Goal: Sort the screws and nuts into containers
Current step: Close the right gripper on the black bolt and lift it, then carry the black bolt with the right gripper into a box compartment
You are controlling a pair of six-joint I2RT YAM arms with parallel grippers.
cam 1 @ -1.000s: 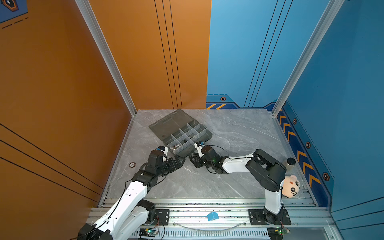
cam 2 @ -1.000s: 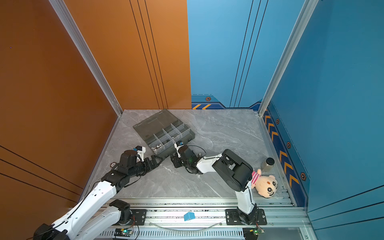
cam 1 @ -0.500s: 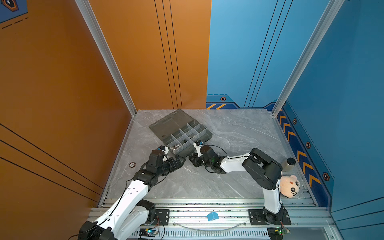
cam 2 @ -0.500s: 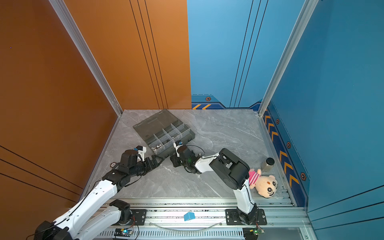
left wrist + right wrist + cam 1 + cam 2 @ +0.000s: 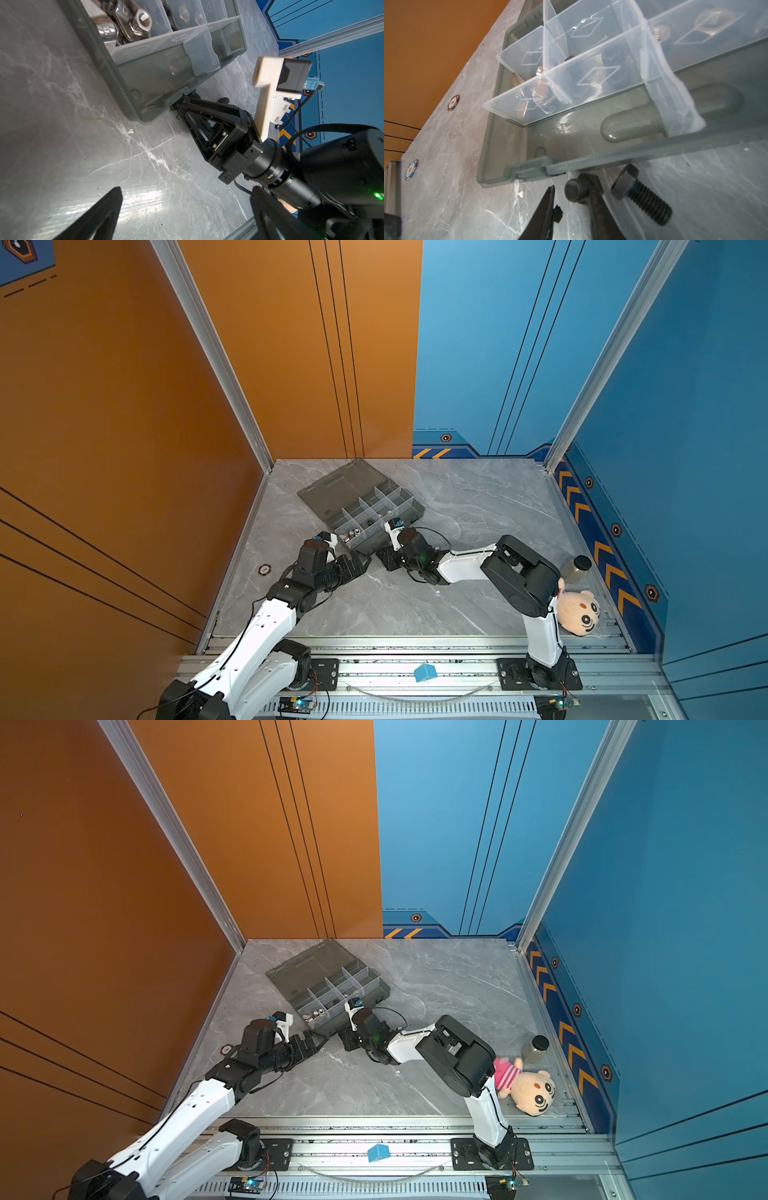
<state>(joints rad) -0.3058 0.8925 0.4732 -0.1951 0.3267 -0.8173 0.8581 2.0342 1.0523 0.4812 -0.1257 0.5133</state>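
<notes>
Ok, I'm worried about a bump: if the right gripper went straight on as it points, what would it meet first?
Probably the black screw at the fingertips of the right gripper, then the near wall of the organizer box; depth is unclear.

Plush doll (image 5: 534, 1092) near black-capped bottle (image 5: 537, 1048)

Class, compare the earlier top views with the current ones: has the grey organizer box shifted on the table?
No. The organizer box has stayed put: its far corner still sits at the foot of the orange wall, as before.
</notes>
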